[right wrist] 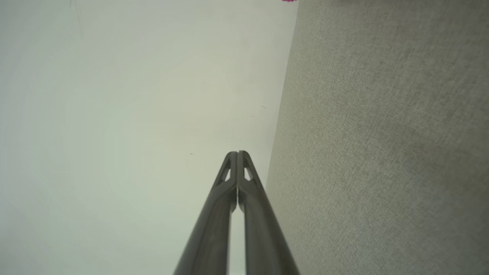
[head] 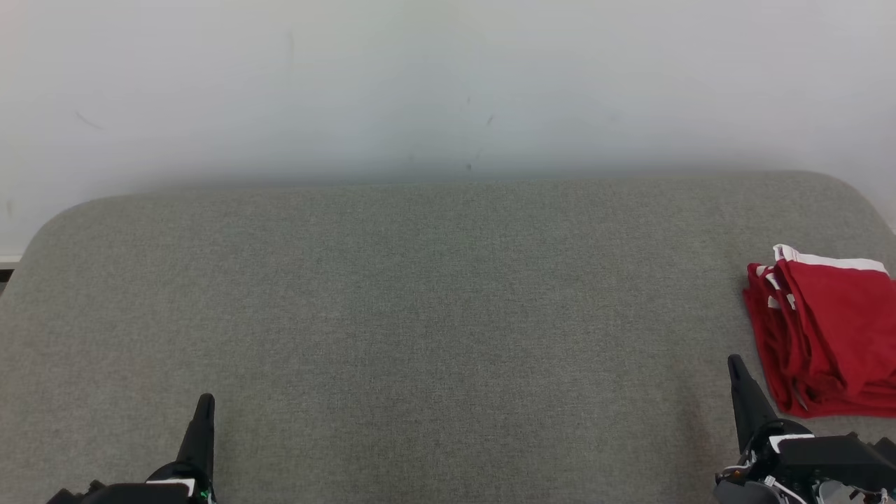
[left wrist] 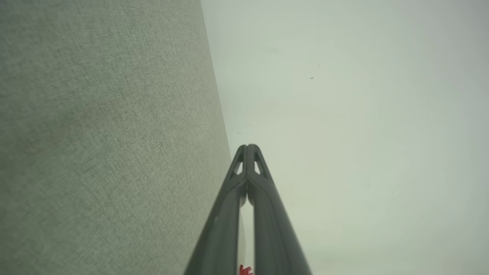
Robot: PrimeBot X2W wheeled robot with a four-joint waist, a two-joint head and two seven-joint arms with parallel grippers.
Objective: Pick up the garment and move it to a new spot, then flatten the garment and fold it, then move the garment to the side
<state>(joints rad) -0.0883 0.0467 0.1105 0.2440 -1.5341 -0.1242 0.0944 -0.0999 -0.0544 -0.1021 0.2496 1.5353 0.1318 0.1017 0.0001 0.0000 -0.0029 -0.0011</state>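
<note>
My left gripper (head: 204,402) and right gripper (head: 735,364) are both pinched fully closed and hold nothing, poised low over the grey woven cushion (head: 448,315). Just beyond my right gripper, to its outer side, lies the red garment with white trim (head: 826,329), folded into a compact stack near the cushion's edge. I judge the moving, flattening, folding and setting aside done, with nothing left.
</note>
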